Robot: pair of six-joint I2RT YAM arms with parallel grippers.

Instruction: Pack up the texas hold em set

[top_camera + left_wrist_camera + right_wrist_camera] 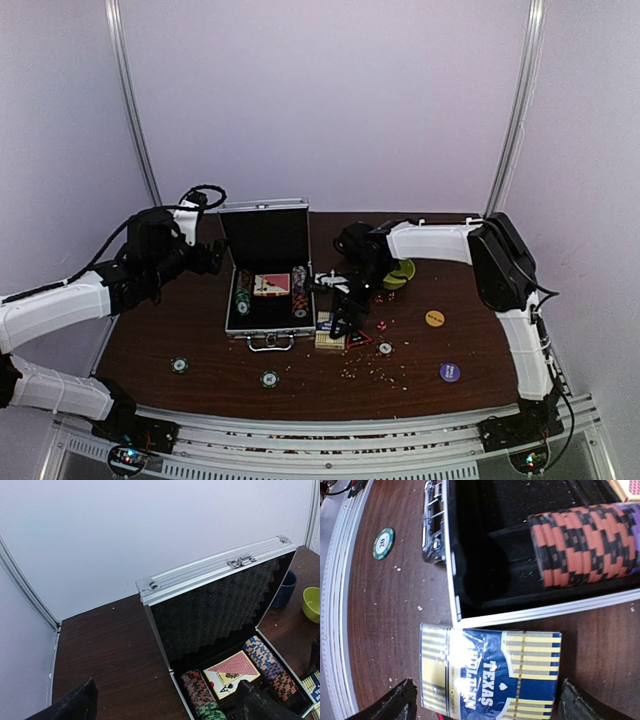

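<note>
Dim, soft, grainy pictures; pale walls bright, dark tabletop underexposed.

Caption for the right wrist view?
Right gripper open astride the blue card box, beside the case holding orange chips.

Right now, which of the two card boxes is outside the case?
The blue card box, lying just outside the case, straddled by the open right gripper. The red card box sits inside, between chip stacks.
</note>
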